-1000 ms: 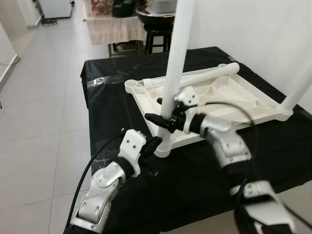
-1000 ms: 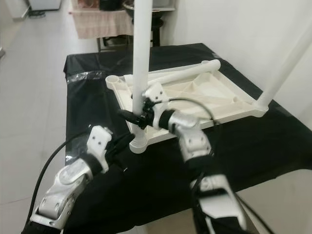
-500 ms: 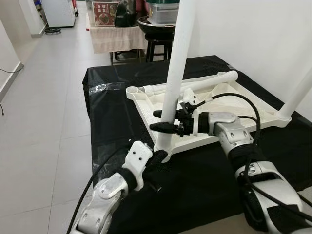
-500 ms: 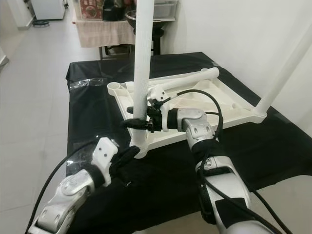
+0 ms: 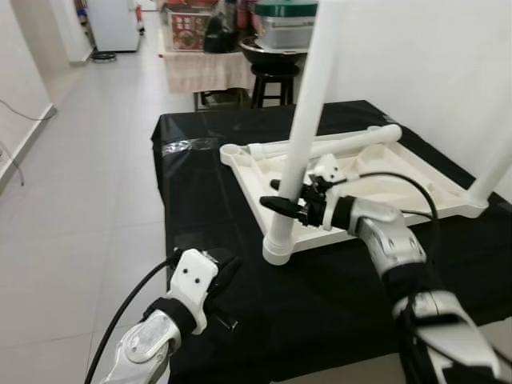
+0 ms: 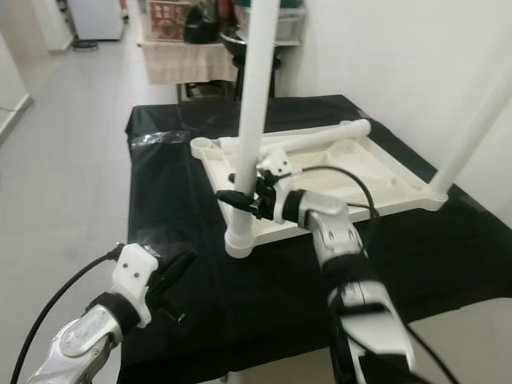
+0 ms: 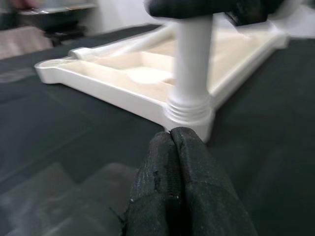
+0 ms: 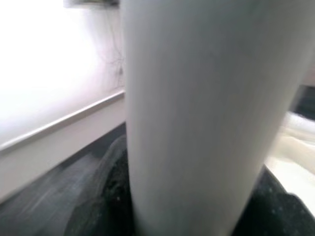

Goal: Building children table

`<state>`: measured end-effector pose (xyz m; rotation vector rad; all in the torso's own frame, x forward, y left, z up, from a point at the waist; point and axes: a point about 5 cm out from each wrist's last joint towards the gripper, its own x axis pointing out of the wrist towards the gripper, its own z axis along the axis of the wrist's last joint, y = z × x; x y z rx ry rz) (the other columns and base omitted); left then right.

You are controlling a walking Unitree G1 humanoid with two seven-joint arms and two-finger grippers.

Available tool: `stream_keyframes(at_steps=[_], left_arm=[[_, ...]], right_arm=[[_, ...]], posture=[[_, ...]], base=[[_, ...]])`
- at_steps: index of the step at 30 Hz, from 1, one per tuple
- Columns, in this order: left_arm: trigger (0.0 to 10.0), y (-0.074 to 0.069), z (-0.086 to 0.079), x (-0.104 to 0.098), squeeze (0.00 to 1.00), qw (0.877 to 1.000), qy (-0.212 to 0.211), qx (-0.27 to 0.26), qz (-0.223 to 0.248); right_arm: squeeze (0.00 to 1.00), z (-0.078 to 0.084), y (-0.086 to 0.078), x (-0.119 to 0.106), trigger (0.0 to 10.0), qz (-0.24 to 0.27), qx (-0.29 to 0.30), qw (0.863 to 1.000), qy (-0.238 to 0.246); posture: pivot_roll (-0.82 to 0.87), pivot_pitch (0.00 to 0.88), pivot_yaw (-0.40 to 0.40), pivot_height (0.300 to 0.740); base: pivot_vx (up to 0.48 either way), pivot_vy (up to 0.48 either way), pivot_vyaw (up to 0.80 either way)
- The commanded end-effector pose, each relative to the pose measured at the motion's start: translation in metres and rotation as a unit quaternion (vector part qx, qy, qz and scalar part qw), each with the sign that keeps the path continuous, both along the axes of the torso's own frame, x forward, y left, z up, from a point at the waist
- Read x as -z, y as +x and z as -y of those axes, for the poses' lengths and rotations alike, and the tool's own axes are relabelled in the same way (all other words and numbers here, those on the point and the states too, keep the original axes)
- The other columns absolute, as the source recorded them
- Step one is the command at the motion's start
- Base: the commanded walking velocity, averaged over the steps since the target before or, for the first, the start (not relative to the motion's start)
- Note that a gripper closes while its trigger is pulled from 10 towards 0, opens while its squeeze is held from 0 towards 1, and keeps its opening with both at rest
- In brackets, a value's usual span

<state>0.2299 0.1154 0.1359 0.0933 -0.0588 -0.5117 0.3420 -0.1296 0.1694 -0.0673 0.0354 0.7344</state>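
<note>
The right tool [image 5: 282, 205] pinches a white leg [image 5: 304, 136] low on its shaft, just above the corner socket [image 5: 277, 250] where the leg stands upright in an upturned white tabletop [image 5: 416, 172]. In the right wrist view the leg [image 8: 197, 113] fills the gap between the black fingers [image 8: 106, 196], which press on it from both sides. The left tool [image 7: 172, 162], fingers pressed together and holding nothing, hovers low over the black-draped table [image 5: 192, 184], just short of the same socket and not touching it. Beyond the right tool, a loose leg [image 5: 336, 145] lies across the tabletop's far edge, and another leg [image 5: 494, 164] rises from the near right corner. A stool [image 5: 272, 76] and a cloth-covered stand [image 5: 204, 68] sit past the table's far end on the tiled floor [image 5: 88, 176]. The leg looks like hollow moulded plastic: light, stiff and smooth, so likely to slip or turn within a loose pinch. A hold near the socket, as here, seems soundest for seating or twisting it, since gripping higher would lever the light tabletop off the cloth. The ribbed collar above the socket suggests a screw or push fit, though how fully it is seated cannot be told.
</note>
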Motion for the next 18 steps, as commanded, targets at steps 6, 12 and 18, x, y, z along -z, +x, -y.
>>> stream_keyframes(at_steps=[6, 12, 18], left_arm=[[10.0, 0.000, 0.003, -0.006, 0.00, 0.999, -0.018, 0.031, -0.003], [10.0, -0.006, 0.006, -0.004, 0.00, 0.998, -0.041, 0.035, -0.020], [10.0, -0.018, 0.008, -0.004, 0.00, 0.997, -0.060, 0.030, -0.031]], right_arm=[[0.00, -0.033, -0.033, 0.041, 0.0, -0.076, 0.129, 0.987, -0.060], [0.00, -0.026, -0.010, 0.031, 10.0, -0.064, 0.145, 0.985, -0.073], [1.00, -0.015, 0.023, -0.015, 10.0, 0.003, 0.092, 0.995, -0.031]], posture=[[0.01, 0.093, -0.008, 0.740], [0.03, 0.083, -0.020, 0.740], [0.05, 0.080, -0.030, 0.740]], base=[[0.000, 0.000, 0.00], [0.000, 0.000, 0.00], [0.000, 0.000, 0.00]])
